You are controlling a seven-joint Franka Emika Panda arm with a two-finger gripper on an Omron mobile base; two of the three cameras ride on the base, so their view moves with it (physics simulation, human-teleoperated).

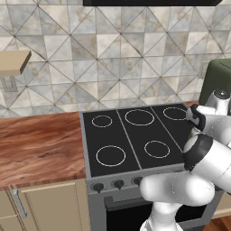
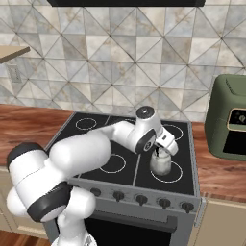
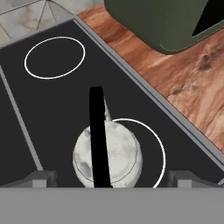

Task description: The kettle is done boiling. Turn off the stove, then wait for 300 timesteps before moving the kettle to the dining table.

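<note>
The kettle (image 2: 161,163) sits upright on the front right burner of the stove (image 2: 96,144), inside the white ring, close to the stove's right edge. Seen from the hand camera, the kettle (image 3: 107,157) shows its rounded silvery top with the thin black handle (image 3: 98,131) arching straight across it.

The gripper (image 2: 158,150) hangs just above the kettle, pointing down at it. Its jaws stand wide apart, one tip on each side of the kettle, and they grip nothing; I cannot tell whether they touch the handle.

The white arm (image 2: 81,153) reaches across the stove from the front left. Along the steel front runs a row of dark knobs (image 2: 140,199).

To the right of the stove, a dark green appliance (image 2: 229,124) stands on the wooden worktop (image 2: 218,175). More worktop (image 1: 40,144) stretches away on the stove's left, and a tiled wall (image 1: 113,58) rises behind it all.
</note>
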